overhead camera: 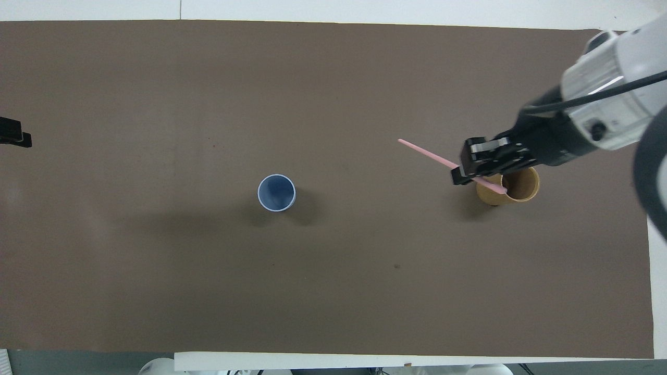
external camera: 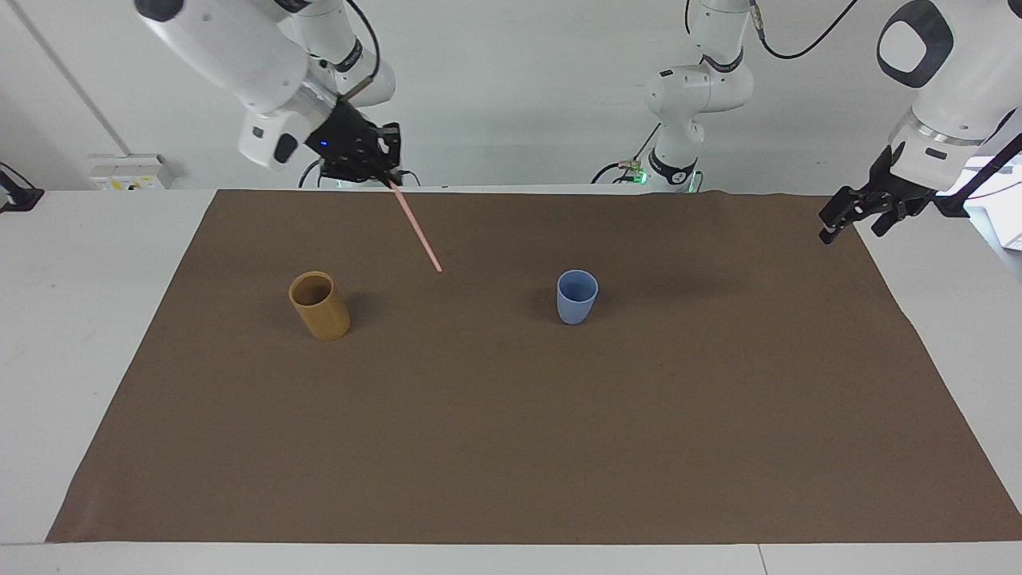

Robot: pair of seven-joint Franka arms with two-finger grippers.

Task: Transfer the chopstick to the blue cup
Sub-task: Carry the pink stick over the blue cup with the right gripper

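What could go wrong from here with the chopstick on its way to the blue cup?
The right gripper holds the chopstick near its middle, tilted, so the free tip may miss the blue cup's narrow mouth. A slanted entry could tip the small cup. The left gripper waits open at the mat's edge, no help.

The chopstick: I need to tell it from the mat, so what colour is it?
Pale pink; the chopstick shows best in the facing view.

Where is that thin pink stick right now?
The chopstick is up in the air, gripped by the right claw, slanting down over the brown mat between the tan cup and the blue cup.
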